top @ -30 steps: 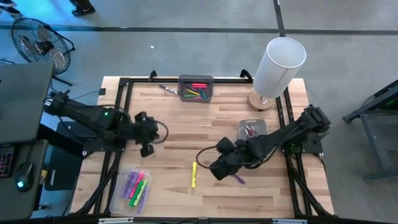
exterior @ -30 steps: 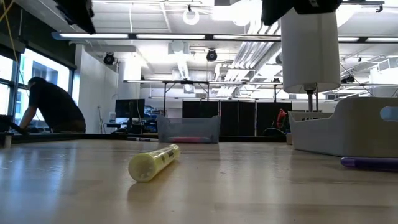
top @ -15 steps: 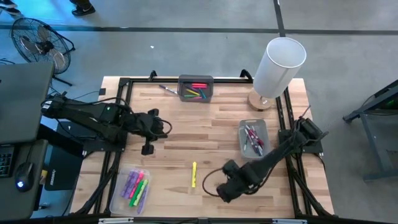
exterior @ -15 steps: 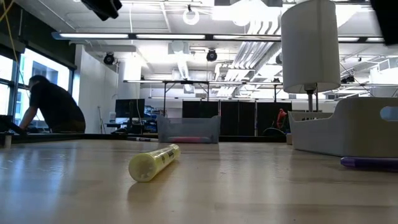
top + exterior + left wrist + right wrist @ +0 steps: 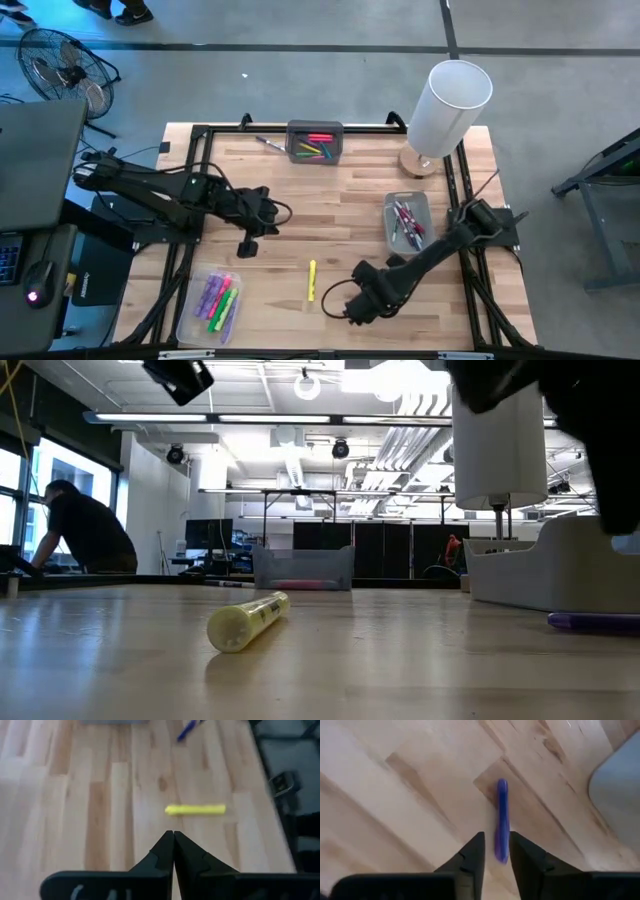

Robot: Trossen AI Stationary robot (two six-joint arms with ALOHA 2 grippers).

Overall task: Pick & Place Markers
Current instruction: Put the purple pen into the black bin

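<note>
The right hand (image 5: 492, 851) hangs over the tabletop (image 5: 340, 210), fingers slightly spread, a purple marker (image 5: 501, 819) lying just ahead between its tips. The left hand (image 5: 173, 840), pressed together and empty, points at a yellow marker (image 5: 195, 809) just beyond.

The left gripper (image 5: 246, 246) has travelled from near the table's left side toward the middle, and its fingers, slightly parted before, are now pressed together short of the yellow marker (image 5: 195, 809). The right gripper (image 5: 352, 312) has swung from beside the grey tray to the front edge, its fingers now parted above the purple marker (image 5: 501, 820).
</note>
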